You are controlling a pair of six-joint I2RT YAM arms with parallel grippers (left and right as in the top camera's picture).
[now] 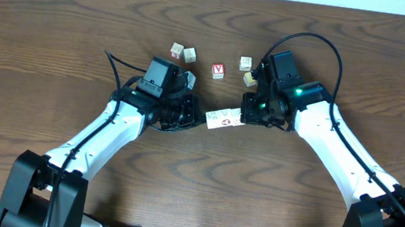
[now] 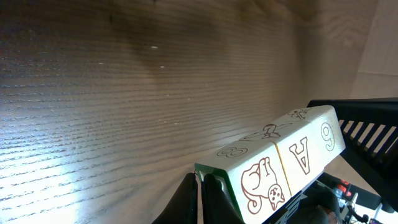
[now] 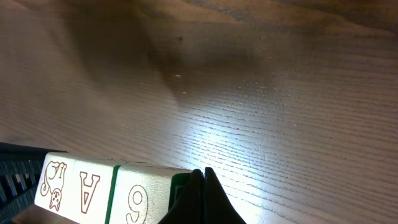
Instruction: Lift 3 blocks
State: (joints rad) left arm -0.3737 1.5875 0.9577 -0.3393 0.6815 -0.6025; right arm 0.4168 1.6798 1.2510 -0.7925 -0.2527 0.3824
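Three cream-white blocks [image 1: 225,119] form a short end-to-end row between my two grippers. In the left wrist view the row [image 2: 286,158] shows a cat drawing, an A and a 6, and it seems to hang clear of the table. My left gripper [image 1: 202,116] is shut, its closed fingertips [image 2: 200,190] pressing against the row's green-edged end. My right gripper [image 1: 243,118] is shut too, with its tips [image 3: 200,186] pushed against the other end of the row [image 3: 93,190], beside the 6. Nothing sits between either pair of fingers.
Six loose cubes lie at the back of the wooden table: three [image 1: 177,50] [image 1: 189,54] behind the left arm, one with a red letter [image 1: 218,70] in the middle, and two [image 1: 246,63] [image 1: 249,78] next to the right arm. A black cable loops over the right arm.
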